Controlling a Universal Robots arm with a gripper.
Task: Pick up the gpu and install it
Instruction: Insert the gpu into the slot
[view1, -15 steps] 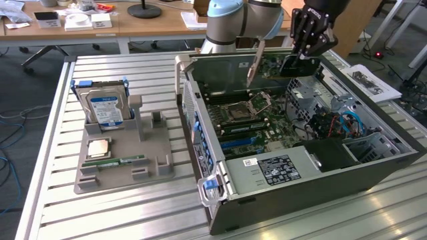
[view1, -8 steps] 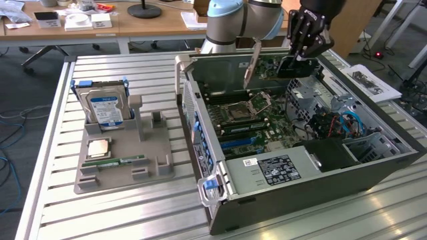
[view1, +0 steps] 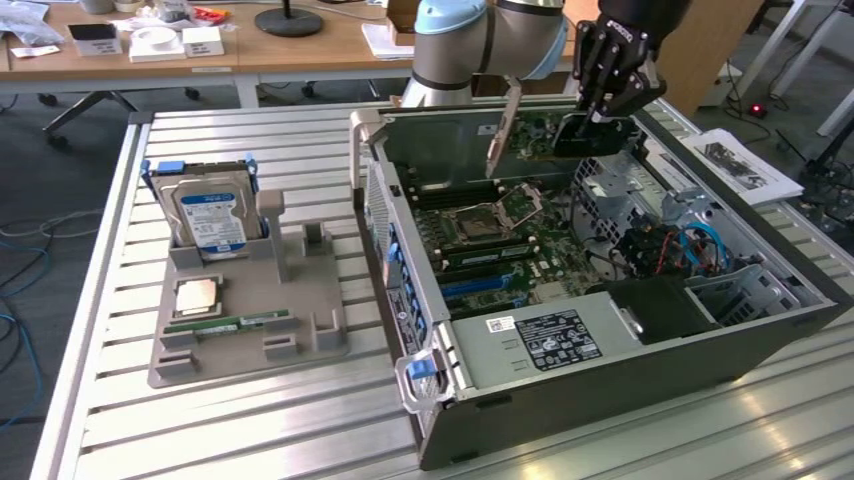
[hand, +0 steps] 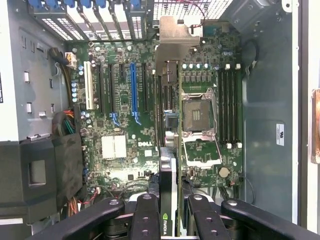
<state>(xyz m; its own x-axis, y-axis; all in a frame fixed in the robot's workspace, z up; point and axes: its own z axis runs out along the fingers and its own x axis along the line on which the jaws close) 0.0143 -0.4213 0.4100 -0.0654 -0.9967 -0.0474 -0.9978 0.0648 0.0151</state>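
Note:
My gripper (view1: 589, 128) hangs over the far end of the open computer case (view1: 627, 380), shut on the gpu (view1: 534, 133). The card is held upright on its edge above the motherboard (view1: 481, 240), its silvery end bracket toward the exterior view's left. In the wrist view the gpu (hand: 167, 165) runs edge-on away from my gripper (hand: 169, 212), and its bracket (hand: 175, 40) reaches toward the case's rear slot openings. The card hovers between the blue expansion slot (hand: 133, 92) and the CPU socket (hand: 196, 112). It is not seated in any slot.
On the exterior view's left a grey holder tray (view1: 287, 330) carries a hard drive with a blue label (view1: 207, 215), a CPU (view1: 198, 297) and a green memory stick (view1: 247, 322). Inside the case are a black power supply block (view1: 661, 305) and blue cables (view1: 697, 245).

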